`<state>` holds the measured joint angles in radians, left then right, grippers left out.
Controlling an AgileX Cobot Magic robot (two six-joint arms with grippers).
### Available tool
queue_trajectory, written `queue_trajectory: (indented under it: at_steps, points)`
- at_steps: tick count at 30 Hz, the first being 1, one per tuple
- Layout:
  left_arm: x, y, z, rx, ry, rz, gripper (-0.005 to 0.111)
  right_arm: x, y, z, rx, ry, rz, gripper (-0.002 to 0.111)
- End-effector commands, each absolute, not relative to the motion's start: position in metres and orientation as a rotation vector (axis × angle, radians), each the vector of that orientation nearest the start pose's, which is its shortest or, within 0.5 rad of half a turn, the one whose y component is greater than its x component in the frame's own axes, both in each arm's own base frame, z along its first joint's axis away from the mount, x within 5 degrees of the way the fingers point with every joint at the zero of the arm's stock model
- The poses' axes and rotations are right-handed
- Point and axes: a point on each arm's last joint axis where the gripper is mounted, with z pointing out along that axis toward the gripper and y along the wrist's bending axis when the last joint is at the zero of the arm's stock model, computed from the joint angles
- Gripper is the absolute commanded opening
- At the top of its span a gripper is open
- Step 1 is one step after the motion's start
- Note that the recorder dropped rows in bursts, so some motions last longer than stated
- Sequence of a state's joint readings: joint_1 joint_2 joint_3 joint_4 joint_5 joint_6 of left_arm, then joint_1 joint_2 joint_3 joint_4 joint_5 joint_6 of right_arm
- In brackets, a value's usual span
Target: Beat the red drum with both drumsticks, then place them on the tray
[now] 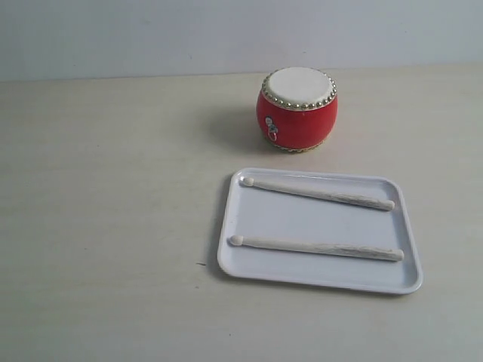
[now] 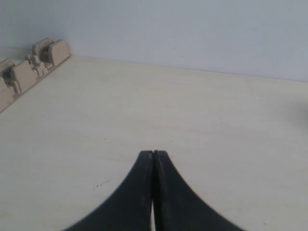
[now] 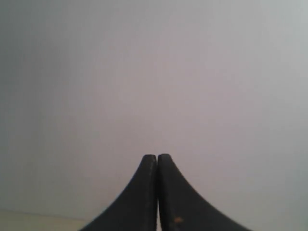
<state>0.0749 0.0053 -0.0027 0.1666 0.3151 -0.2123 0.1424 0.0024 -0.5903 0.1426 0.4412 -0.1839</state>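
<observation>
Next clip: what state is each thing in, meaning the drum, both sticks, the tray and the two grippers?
red drum: upright on the table, skin up, behind the tray, nothing touching it.
far drumstick: lying flat in the tray.
near drumstick: lying flat in the tray, apart from the other stick.
tray: flat on the table, holding both sticks.
left gripper: shut, empty.
right gripper: shut, empty.

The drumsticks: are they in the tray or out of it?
In. The far drumstick and the near drumstick both lie flat inside the rim of the tray, apart from each other.
</observation>
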Motion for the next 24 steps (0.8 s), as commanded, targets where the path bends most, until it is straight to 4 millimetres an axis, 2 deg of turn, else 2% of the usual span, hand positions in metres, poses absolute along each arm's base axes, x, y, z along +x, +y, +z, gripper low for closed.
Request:
queue_trajectory:
  at_steps: [1, 7, 14, 15, 24]
  points:
    - [0.054, 0.008, 0.185, -0.149, 1.785, 0.057, 0.000, 0.008, 0.004, 0.328, -0.110, 1.403, 0.054, 0.000]
    - [0.054, 0.008, 0.185, -0.149, 1.785, 0.057, 0.000, 0.037, 0.003, 0.274, -0.071, 1.472, 0.010, 0.000]
    - [0.054, 0.008, 0.185, -0.149, 1.785, 0.057, 0.000, 0.056, 0.000, 0.205, -0.077, 1.616, -0.047, 0.000]
    - [0.054, 0.008, 0.185, -0.149, 1.785, 0.057, 0.000, 0.056, 0.000, 0.199, -0.068, 1.633, -0.041, 0.000]
    - [0.054, 0.008, 0.185, -0.149, 1.785, 0.057, 0.000, 0.055, -0.001, 0.189, -0.050, 1.744, -0.036, 0.000]
